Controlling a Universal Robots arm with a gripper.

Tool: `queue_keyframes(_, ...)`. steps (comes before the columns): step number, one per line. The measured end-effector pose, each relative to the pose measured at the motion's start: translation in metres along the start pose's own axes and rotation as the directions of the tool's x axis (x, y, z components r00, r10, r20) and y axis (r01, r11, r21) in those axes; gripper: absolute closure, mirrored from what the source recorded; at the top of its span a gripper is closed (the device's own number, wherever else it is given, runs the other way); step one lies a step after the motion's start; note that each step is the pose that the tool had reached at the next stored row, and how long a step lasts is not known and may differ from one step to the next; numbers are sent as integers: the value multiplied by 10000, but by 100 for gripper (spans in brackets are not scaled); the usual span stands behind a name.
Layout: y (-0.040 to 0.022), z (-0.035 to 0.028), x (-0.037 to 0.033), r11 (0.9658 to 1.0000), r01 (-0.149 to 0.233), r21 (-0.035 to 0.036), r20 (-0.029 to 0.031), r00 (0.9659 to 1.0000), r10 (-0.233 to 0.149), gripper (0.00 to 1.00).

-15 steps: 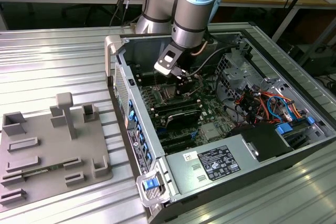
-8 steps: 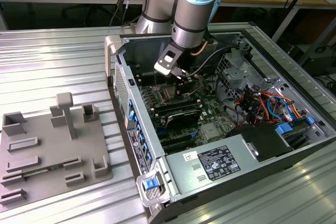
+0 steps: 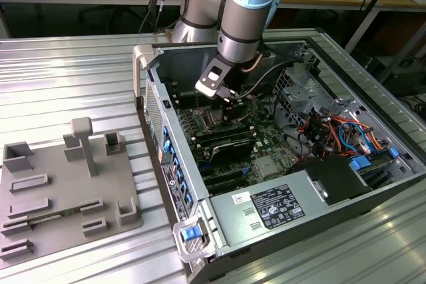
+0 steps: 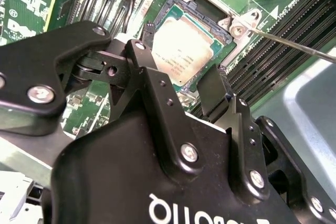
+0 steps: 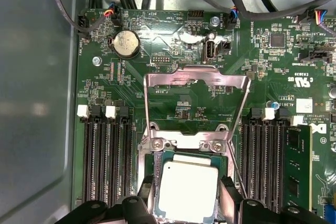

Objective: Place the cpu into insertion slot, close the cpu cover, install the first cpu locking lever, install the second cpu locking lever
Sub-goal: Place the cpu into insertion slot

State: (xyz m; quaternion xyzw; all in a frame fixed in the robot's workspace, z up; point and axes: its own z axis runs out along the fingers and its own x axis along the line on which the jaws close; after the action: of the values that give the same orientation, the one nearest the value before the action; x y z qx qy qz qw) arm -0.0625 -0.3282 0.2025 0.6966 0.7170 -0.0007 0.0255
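Cpu [image 5: 188,184] seated in insertion slot [image 4: 191,8]; claw [image 3: 229,98], upper centre of exterior view, straddles it, gripping or released cannot tell. Cpu cover [image 5: 195,78] open, locking lever [image 4: 294,45] unlatched.

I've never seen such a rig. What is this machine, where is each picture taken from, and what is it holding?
It is one robot arm reaching into an open computer case on a metal table; a grey fixture tray sits at the exterior view's left. That view comes from a camera off the arm; both wrist views come from cameras riding on it. The tool hangs over the insertion slot, where the cpu already lies. Its fingers stand apart on either side of the chip, holding nothing. The cpu cover is open.
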Motion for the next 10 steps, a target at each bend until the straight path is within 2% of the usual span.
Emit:
queue_keyframes(3, -1, 32, 1, 10000, 1, 2, 1, 10000, -1, 39)
queue_keyframes(10, -2, 36, 1, 10000, 0, 5, 5, 10000, 0, 40)
